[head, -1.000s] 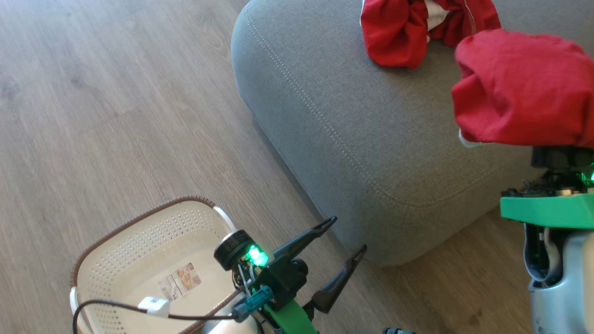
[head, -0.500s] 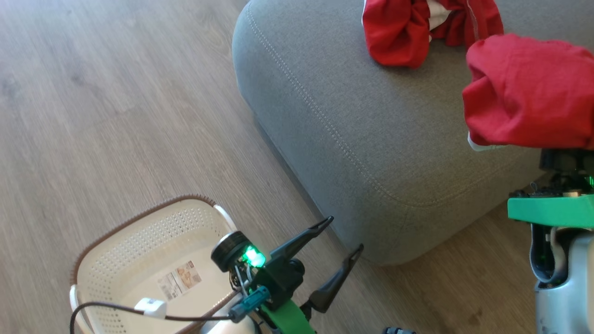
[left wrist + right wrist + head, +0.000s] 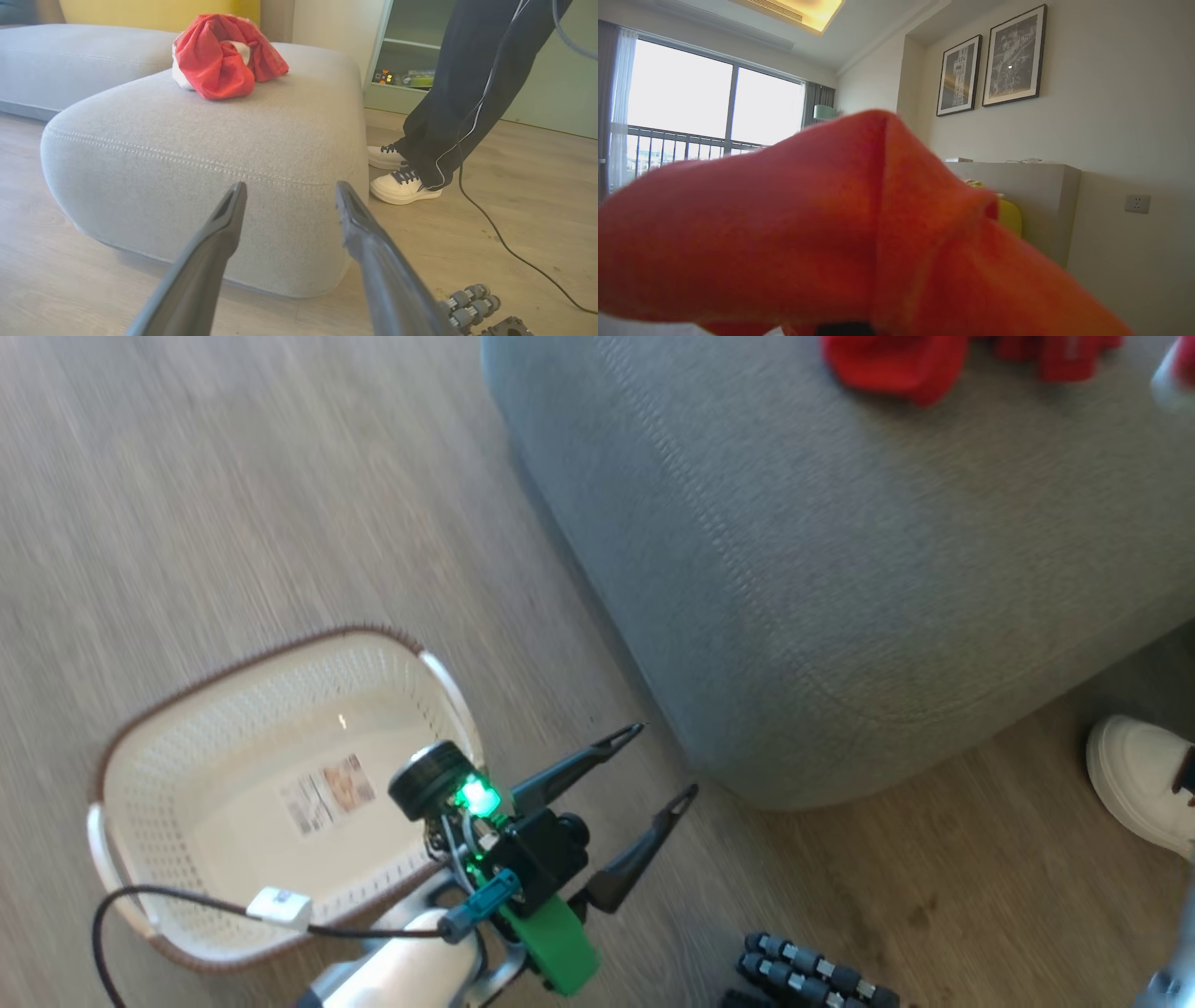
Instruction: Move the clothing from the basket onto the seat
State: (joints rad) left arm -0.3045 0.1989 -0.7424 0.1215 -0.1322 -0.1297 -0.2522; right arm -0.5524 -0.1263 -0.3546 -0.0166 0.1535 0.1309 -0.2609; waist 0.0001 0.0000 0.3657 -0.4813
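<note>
The basket (image 3: 233, 658) stands on the floor at the lower left of the head view, with just a label sticker on its floor. My left gripper (image 3: 666, 761) hangs open and holds nothing between basket and seat (image 3: 840, 569), fingers pointing at the seat's rounded corner (image 3: 210, 140); the left wrist view shows the left gripper (image 3: 290, 186) too. One bundle of red clothing (image 3: 219, 56) with white trim lies on the seat, at the head view's top edge (image 3: 887, 359). More red clothing (image 3: 831, 224) is draped close over my right gripper, hiding its fingers.
A person in dark trousers (image 3: 467, 84) and white shoes (image 3: 404, 186) stands right of the seat; one shoe (image 3: 1139, 784) is by the seat's near corner. A thin cable (image 3: 490, 224) trails over the wood floor. Black rollers (image 3: 812, 975) sit low by my base.
The head camera has swung, so the whole picture has shifted and blurred. My right arm with its red garment has mostly left the head view. A white shoe has come into it. The left gripper stays open.
</note>
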